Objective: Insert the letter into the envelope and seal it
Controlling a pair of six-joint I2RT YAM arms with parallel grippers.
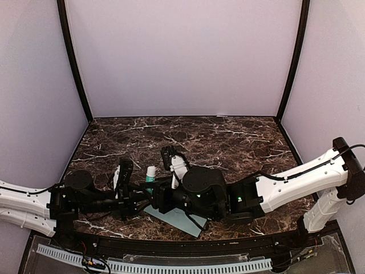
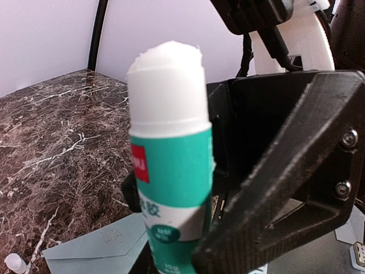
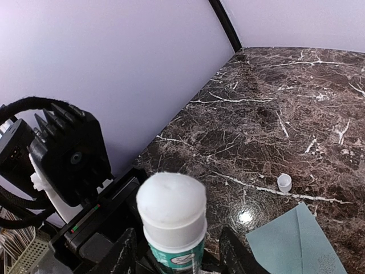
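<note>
A glue stick (image 2: pixel 171 171) with a teal label stands upright, uncapped, with white glue showing at its top (image 3: pixel 171 200). My left gripper (image 2: pixel 177 234) is shut on its body. My right gripper (image 3: pixel 174 257) is open. Its fingers (image 3: pixel 231 254) stand on either side of the stick with a gap beside it. In the top view both grippers meet over the near middle of the table, left (image 1: pixel 140 197) and right (image 1: pixel 162 197), with the stick (image 1: pixel 150 174) between them. The pale teal envelope (image 1: pixel 177 220) lies flat under them, its pointed flap (image 2: pixel 97 242) showing. The letter is out of view.
A small white cap (image 3: pixel 284 182) lies on the dark marble table (image 1: pixel 228 137) beside the envelope's corner (image 3: pixel 302 240), and also shows as the cap (image 2: pixel 14 264) in the left wrist view. Pale walls enclose the table on three sides.
</note>
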